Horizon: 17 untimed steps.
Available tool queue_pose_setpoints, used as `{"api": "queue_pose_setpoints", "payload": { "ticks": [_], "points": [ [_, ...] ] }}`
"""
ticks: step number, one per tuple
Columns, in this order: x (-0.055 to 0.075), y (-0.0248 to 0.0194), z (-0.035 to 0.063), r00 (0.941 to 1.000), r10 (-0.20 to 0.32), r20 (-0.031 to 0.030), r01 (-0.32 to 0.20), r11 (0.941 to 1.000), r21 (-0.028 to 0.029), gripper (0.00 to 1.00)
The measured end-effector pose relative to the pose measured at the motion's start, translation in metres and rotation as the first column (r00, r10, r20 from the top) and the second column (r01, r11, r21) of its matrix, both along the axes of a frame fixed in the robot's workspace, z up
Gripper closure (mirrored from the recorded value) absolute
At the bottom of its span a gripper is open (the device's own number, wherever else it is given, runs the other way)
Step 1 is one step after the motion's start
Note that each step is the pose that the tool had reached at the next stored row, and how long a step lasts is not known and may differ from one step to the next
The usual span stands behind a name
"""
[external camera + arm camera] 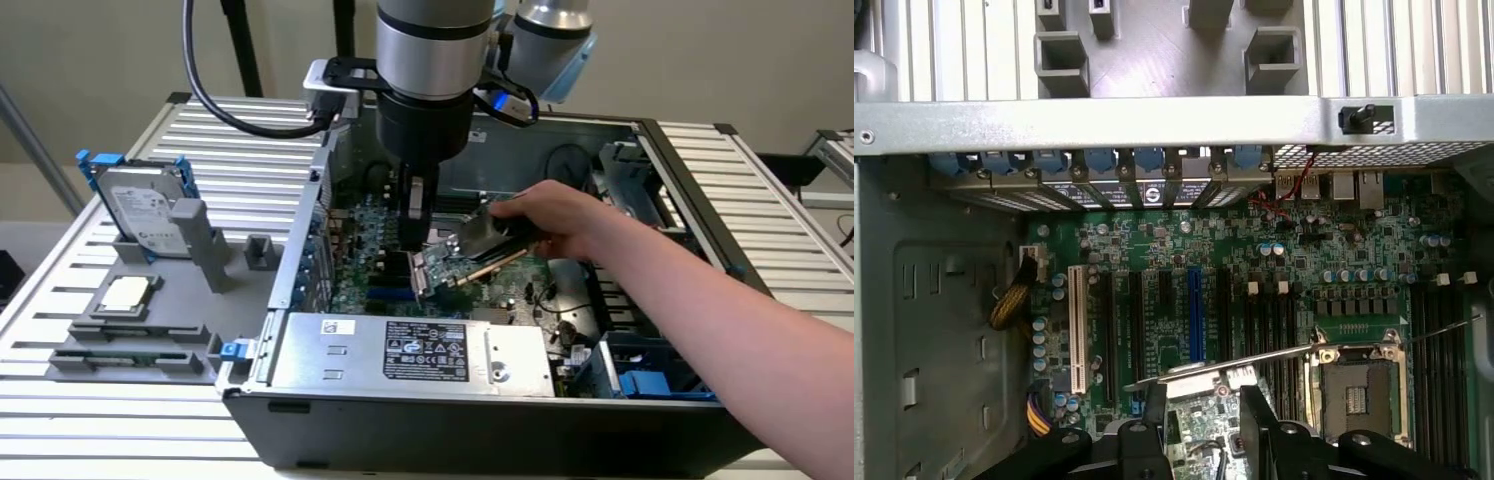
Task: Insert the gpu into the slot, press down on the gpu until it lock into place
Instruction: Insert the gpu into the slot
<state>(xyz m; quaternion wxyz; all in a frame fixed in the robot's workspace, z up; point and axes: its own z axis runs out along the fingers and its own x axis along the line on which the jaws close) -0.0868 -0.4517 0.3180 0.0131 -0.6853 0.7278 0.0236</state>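
The hand (424, 250) hangs down inside the open case (467, 435), right at one end of the gpu (470, 246). In the wrist view the gpu sits in the gap of the hand. I cannot tell if the hand is pinching it or just standing around it.

The gpu is up in the air, tilted, over the green board (1154, 250). It is not in the slot (1195, 315) yet. The slot is blue and bare, down on the board, apart from the gpu.

In the exterior view a person's arm (694, 300) reaches in from about 4 o'clock. It grips the other end of the gpu, at 3 o'clock from the hand. I think the person holds the gpu there so that it sits straight in the hand and does not drop on the board.

At 6 o'clock from the hand lies the silver power box (414, 350), well clear of the gpu. Out at 9 o'clock, on the desk (80, 420), a drive (140, 210) stands in a grey holder. It is far from the work, so nothing bumps it.
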Motion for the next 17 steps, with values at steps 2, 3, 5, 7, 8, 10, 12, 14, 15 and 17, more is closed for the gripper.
{"api": "queue_pose_setpoints", "payload": {
  "ticks": [2, 3, 5, 7, 8, 10, 12, 14, 15, 17],
  "points": [
    [0.0, 0.0, 0.0002, 1.0, 0.0, 0.0, 0.0, 1.0, 0.0, 0.58],
    [0.0, 0.0, 0.0002, 1.0, 0.0, 0.0, 0.0, 1.0, 0.0, 0.58],
    [0.0, 0.0, 0.0004, 1.0, 0.0, 0.0, 0.0, 1.0, 0.0, 0.58],
    [0.0, 0.0, 0.0004, 1.0, 0.0, 0.0, 0.0, 1.0, 0.0, 0.58],
    [0.0, 0.0, 0.0017, 1.0, 0.0, -0.0002, 0.0, 1.0, -0.0004, 0.58],
    [0.0, 0.0, 0.01, 1.0, 0.0, -0.0001, 0.0, 1.0, -0.0001, 0.58],
    [0.0, 0.0, 0.0192, 1.0, 0.0, 0.0, 0.0, 1.0, -0.0001, 0.58],
    [0.0, 0.0, 0.0204, 1.0, 0.0, 0.0, 0.0, 1.0, 0.0, 0.58],
    [0.0, 0.0, 0.0204, 1.0, 0.0, 0.0, 0.0, 1.0, 0.0001, 0.58],
    [0.0, 0.0, 0.0204, 1.0, 0.0, 0.0, 0.0, 1.0, 0.0, 0.58]
  ]
}}
